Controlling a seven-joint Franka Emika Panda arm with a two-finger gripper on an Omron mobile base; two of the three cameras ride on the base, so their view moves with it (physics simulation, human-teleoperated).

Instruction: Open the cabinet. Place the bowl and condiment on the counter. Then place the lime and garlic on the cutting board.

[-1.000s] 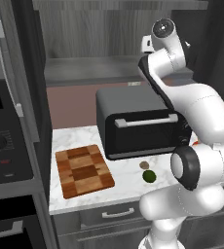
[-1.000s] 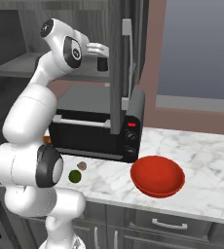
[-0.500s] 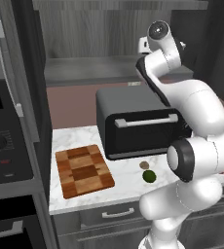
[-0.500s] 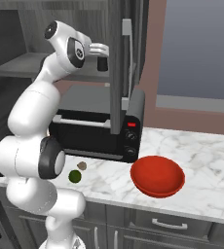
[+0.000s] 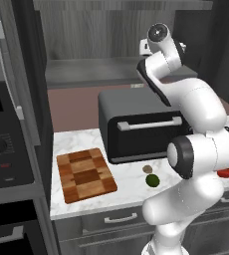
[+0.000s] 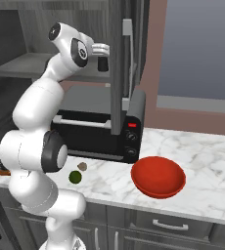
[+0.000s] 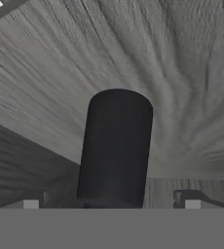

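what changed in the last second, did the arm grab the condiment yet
Not yet. The arm has reached further into the open cabinet, bringing the tool up to the condiment, which now stands between its open fingers, ungripped. The bowl, lime, garlic and cutting board stayed put on the counter.

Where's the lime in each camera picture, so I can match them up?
Left base view: the lime lies on the counter, lower middle-right, in front of the toaster oven.
Right base view: lower left, left of the red bowl.
Hand view: faces the dark condiment in the cabinet instead.
Shared landmark: the garlic beside the lime.
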